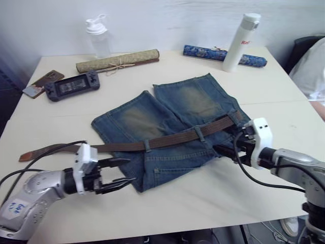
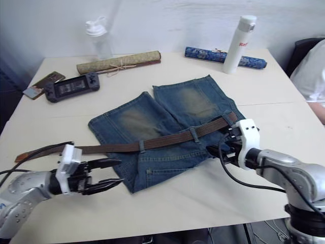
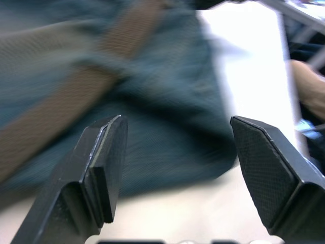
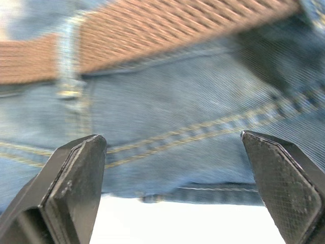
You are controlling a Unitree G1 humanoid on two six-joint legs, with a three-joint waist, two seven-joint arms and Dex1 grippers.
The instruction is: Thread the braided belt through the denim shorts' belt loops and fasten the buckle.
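The jaws of the left gripper (image 1: 119, 179) are partly open and empty, held just above the desk (image 1: 203, 203) beside the near left corner of the denim shorts (image 1: 167, 127). The jaws of the right gripper (image 1: 227, 151) are wide open and hold nothing, poised at the right end of the waistband, just beside the braided belt (image 1: 152, 143).

The belt is laid along the waistband and is passed under at least two belt loops (image 1: 200, 133). Its tan leather end (image 1: 31, 153) is trailed well past the shorts toward the desk's left edge; its other end lies by the right gripper. The buckle cannot be made out.

Red lettering is seen on the white bottle (image 1: 240, 42) at the far side, but it cannot be read. Also along the far side are a clear bottle (image 1: 97, 36), a tan rolled mat (image 1: 118, 61) and a blue patterned rolled mat (image 1: 223, 55); a handheld game console (image 1: 71, 85) and a phone (image 1: 42, 83) lie at far left.

Bare desk surface is available in front of the shorts up to the near edge, and to their right.
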